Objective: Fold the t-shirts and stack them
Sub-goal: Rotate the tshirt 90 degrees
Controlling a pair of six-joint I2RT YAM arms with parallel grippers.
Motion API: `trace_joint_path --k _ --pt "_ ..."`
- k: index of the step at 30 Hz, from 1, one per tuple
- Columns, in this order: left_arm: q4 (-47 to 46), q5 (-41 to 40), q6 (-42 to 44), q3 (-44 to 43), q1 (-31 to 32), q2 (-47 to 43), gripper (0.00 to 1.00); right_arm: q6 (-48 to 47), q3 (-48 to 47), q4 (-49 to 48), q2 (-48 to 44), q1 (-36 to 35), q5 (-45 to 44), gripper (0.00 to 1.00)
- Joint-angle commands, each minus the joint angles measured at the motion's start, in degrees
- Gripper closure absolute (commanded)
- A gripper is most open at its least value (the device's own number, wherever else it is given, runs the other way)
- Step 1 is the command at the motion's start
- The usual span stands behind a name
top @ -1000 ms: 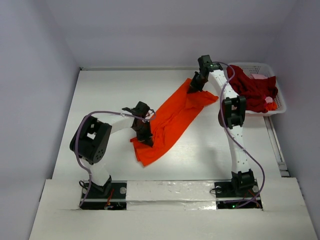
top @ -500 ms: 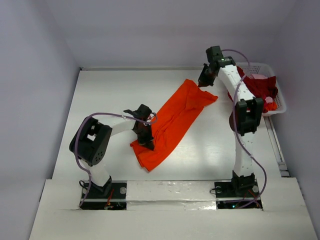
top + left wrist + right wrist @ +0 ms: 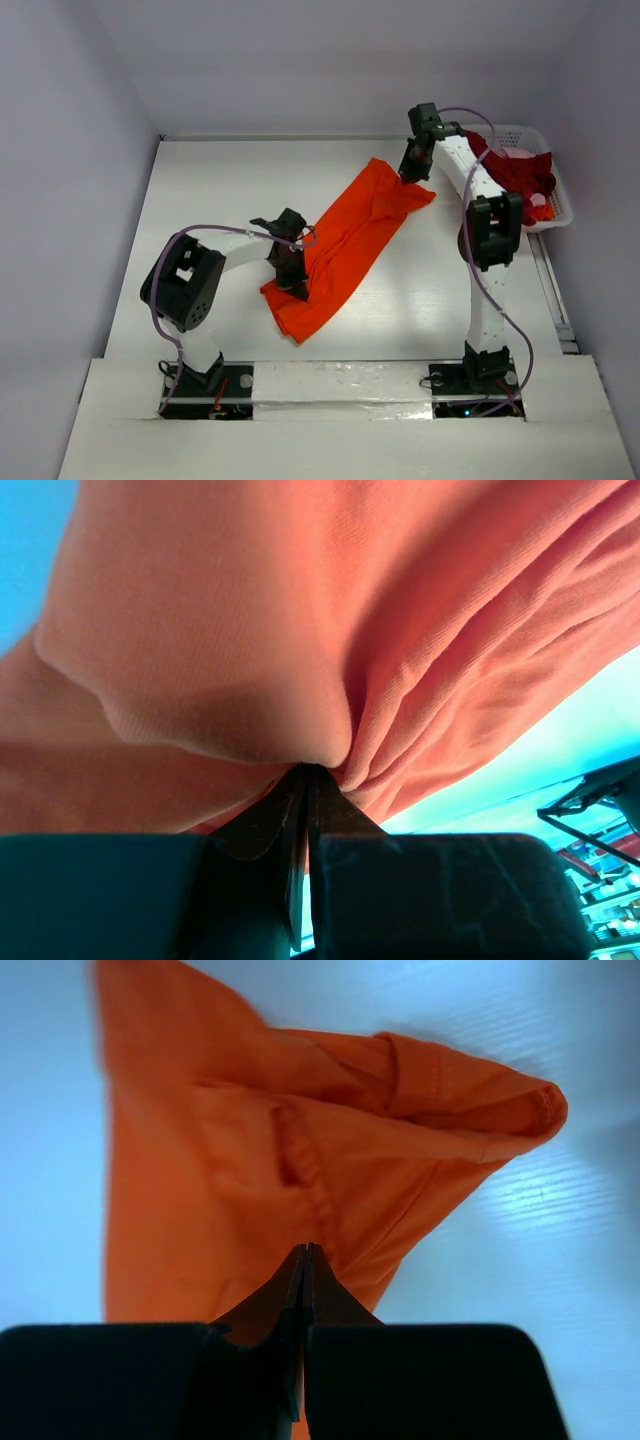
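Observation:
The bright orange-red t-shirt lies stretched in a diagonal band across the table's middle. My left gripper is shut on its near left edge; in the left wrist view the cloth bunches into the shut tips. My right gripper is at the shirt's far right corner, shut and empty above the cloth; a sleeve opening shows beyond. The dark crimson t-shirt is heaped in the basket with a bit of pink cloth.
The white lattice basket stands at the far right corner, close to the right arm's elbow. White table extends left of the shirt. Walls enclose the back and both sides.
The right gripper swung right and slightly back, leaving the shirt's far corner in place. The shirt's near end shifted a little right. The left gripper barely moved.

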State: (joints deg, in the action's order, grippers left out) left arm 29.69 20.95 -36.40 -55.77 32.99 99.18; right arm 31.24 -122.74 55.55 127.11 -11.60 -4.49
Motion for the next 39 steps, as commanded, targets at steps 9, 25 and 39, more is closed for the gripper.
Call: trace_joint_path --k 9,25,39 --pt "6.16 -4.25 1.42 0.31 1.20 -0.39 1.00 -1.62 -3.47 3.34 7.27 0.43 -6.32 1.00" --pt "6.87 -3.64 0.37 0.05 3.48 -1.88 1.00 -2.59 -12.61 11.77 12.72 -1.76 -6.41 1.00" --pt "7.84 -2.49 -0.51 -0.84 5.06 -2.67 1.00 0.31 -15.07 15.47 16.50 -4.84 -0.53 1.00"
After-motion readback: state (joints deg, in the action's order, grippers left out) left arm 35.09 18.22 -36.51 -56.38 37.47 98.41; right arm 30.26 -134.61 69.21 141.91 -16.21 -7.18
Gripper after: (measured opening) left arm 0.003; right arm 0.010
